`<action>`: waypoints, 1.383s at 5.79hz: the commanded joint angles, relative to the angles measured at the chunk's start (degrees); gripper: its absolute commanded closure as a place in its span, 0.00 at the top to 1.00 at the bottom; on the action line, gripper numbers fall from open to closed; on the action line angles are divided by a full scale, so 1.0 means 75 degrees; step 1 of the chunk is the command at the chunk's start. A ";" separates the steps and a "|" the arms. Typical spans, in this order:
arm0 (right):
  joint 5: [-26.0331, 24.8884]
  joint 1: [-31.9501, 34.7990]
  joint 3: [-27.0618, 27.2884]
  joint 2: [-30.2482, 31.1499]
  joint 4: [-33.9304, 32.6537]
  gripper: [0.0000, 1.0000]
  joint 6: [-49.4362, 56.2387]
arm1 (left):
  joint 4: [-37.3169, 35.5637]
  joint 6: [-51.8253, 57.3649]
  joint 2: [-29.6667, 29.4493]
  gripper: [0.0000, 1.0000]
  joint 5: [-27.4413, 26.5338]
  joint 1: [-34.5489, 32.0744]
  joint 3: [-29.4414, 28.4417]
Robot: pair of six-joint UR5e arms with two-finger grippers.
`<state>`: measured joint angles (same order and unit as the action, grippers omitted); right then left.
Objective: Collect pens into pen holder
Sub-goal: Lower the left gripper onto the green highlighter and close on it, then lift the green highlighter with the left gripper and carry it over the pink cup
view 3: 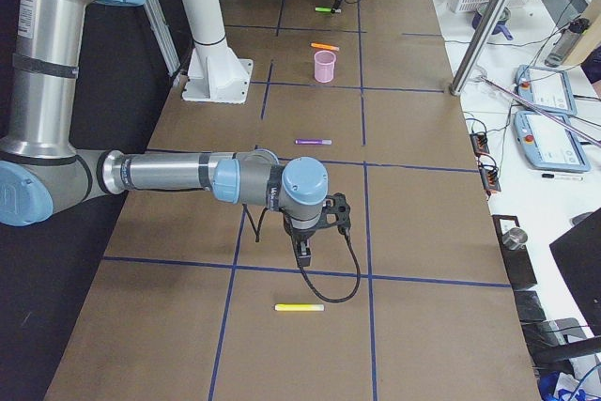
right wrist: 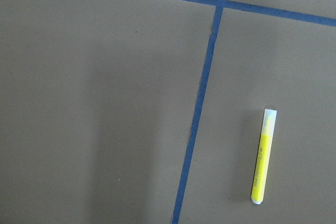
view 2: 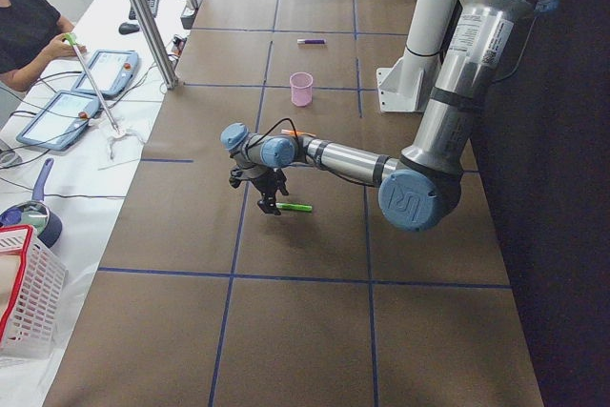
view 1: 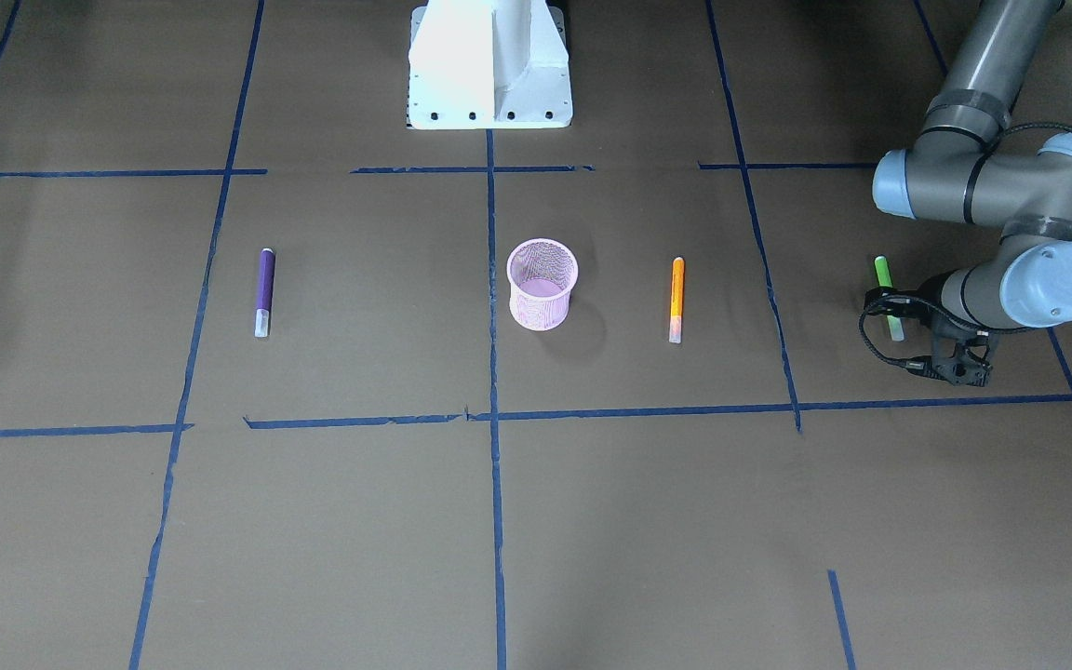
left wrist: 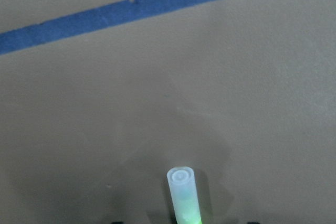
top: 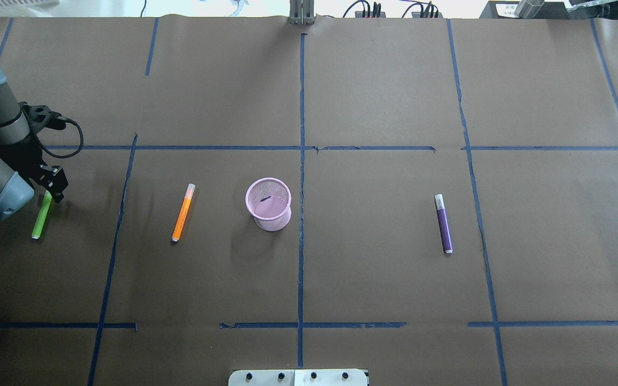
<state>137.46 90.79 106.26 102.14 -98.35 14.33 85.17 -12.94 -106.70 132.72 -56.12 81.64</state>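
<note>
The pink mesh pen holder (top: 269, 203) stands upright mid-table. The orange pen (top: 183, 212) lies to its left and the purple pen (top: 443, 223) to its right, both flat on the paper. The green pen (top: 42, 215) lies flat at the far left. My left gripper (top: 54, 187) is low over its whitish cap end (left wrist: 182, 178). The finger tips show wide apart at the bottom edge of the left wrist view, so it is open around the pen. My right gripper (view 3: 302, 251) shows only in the exterior right view, pointing down; I cannot tell its state.
A yellow pen (right wrist: 264, 156) lies on the paper near the right gripper, also in the exterior right view (view 3: 299, 307). The white robot base (view 1: 489, 65) stands behind the pen holder. Blue tape lines grid the brown paper. An operator's side table holds tablets and a basket (view 2: 29, 293).
</note>
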 commanded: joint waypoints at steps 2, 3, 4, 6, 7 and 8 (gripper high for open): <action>0.0000 0.0000 -0.0012 -0.0001 0.0000 1.00 0.0000 | 0.0152 0.0025 0.0000 0.20 -0.0036 0.0029 -0.0045; 0.0000 0.0000 -0.0047 -0.0001 0.0000 1.00 -0.0012 | 0.0152 0.0002 -0.0011 0.07 -0.0013 0.0029 0.0001; 0.0000 0.0000 -0.0070 -0.0001 0.0000 1.00 -0.0012 | 0.0152 -0.0033 0.0000 0.00 -0.0013 0.0017 0.0222; 0.0012 -0.0012 -0.0059 -0.0013 0.0000 1.00 -0.0012 | -0.0127 -0.0334 -0.0058 0.00 -0.0083 -0.0064 0.2241; 0.0012 -0.0012 -0.0059 -0.0013 0.0000 1.00 -0.0012 | -0.0233 -0.0558 -0.0082 0.00 -0.0106 -0.0076 0.3075; 0.0000 -0.0012 -0.0071 -0.0013 0.0011 1.00 0.0000 | -0.0235 -0.0595 -0.0453 0.00 -0.0141 -0.0065 0.3722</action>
<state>137.53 90.70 105.79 102.05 -98.33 14.26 83.68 -16.72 -108.12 131.88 -56.59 104.34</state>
